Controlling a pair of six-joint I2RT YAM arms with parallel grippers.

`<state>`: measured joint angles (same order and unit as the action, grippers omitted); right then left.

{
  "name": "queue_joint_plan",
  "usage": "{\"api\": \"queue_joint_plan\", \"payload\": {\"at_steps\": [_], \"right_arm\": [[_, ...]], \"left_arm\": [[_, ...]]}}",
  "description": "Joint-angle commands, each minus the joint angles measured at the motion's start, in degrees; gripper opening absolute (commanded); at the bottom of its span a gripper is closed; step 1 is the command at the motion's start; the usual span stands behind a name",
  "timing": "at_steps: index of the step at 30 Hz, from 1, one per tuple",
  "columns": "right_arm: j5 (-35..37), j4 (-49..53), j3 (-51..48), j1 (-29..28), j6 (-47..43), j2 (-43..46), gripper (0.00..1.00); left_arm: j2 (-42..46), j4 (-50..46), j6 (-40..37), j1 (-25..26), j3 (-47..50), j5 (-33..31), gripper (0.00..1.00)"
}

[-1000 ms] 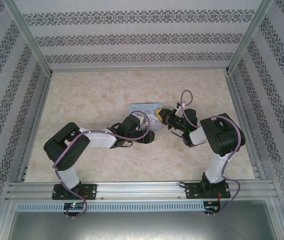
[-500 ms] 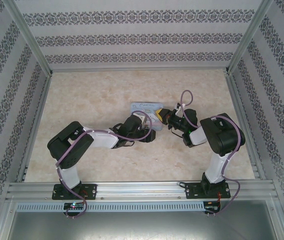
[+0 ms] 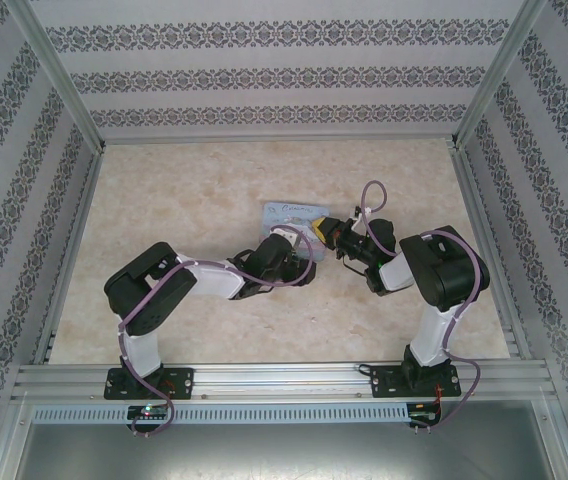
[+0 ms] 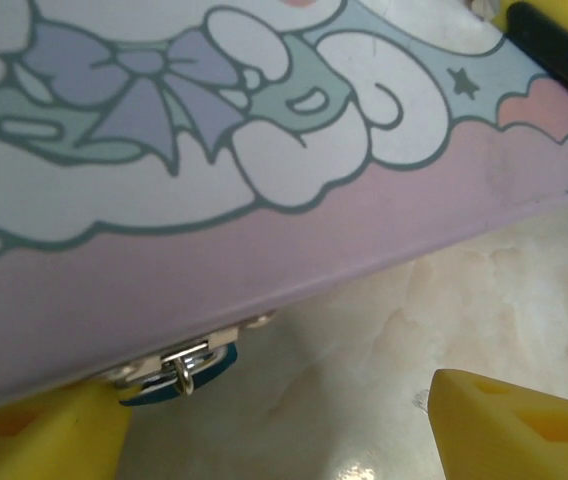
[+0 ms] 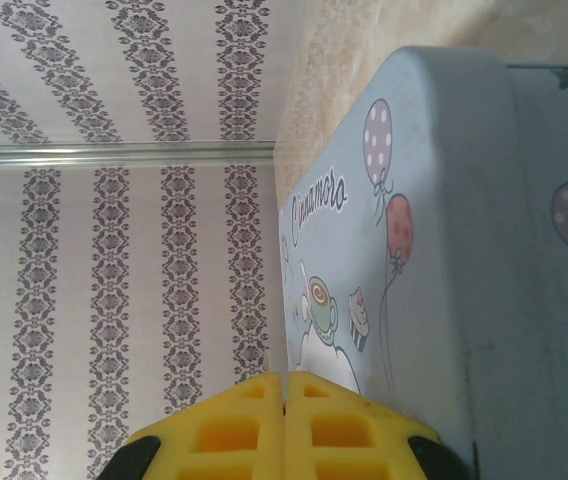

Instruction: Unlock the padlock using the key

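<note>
The padlock [image 4: 179, 368] is a tiny teal lock with a silver shackle. It hangs from the clasp under the near edge of the cartoon-printed tin [image 4: 264, 180] [image 3: 286, 213] [image 5: 434, 200]. My left gripper [image 4: 274, 435] [image 3: 299, 258] is open just in front of the tin. One of its yellow fingers [image 4: 44, 435] is right beside the padlock and the other [image 4: 514, 425] is well off to the right. My right gripper [image 5: 284, 425] [image 3: 322, 228] is shut, its yellow fingers pressed together against the tin's right end. No key can be made out.
The tin lies mid-table on the beige marbled tabletop [image 3: 194, 190], with both arms converging on it. Patterned walls [image 3: 284, 75] and aluminium frame rails [image 3: 64, 90] enclose the workspace. Bare tabletop extends behind and to the left of the tin.
My left arm has shifted a little to the right, but its gripper has barely moved along the tin's near side. The right arm has stayed put, but the tin has shifted slightly back and to the right.
</note>
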<state>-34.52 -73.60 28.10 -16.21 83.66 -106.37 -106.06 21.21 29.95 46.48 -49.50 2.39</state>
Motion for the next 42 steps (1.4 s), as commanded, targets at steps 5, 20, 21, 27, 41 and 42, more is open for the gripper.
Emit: {"api": "queue_joint_plan", "payload": {"at_steps": [5, 20, 21, 27, 41, 42], "right_arm": [[0.0, 3.0, -1.7, 0.6, -1.2, -1.7, 0.0], [-0.3, 2.8, -2.1, 0.8, -1.6, -2.8, 0.0], [-0.4, 2.7, -2.1, 0.8, -1.6, -2.9, 0.0], [-0.5, 2.2, -2.2, 1.0, -1.6, -3.7, 0.0], [-1.0, 1.7, -1.8, 1.3, -1.5, -4.7, 0.0], [-1.0, 1.7, -1.8, 1.3, -1.5, -4.7, 0.0]], "left_arm": [[0.7, 2.5, -4.7, 0.5, -0.3, -8.3, 0.78], [-0.7, 6.5, 1.1, 0.4, -3.8, 6.1, 0.79], [-0.6, 7.1, 1.8, 0.4, -3.7, 6.7, 0.79], [-0.8, 10.0, 5.2, -0.5, -2.5, 6.9, 0.79], [-3.7, 26.5, 19.9, -1.2, 2.9, 9.6, 0.79], [-3.9, 27.5, 20.8, -1.2, 3.2, 9.6, 0.79]]}}
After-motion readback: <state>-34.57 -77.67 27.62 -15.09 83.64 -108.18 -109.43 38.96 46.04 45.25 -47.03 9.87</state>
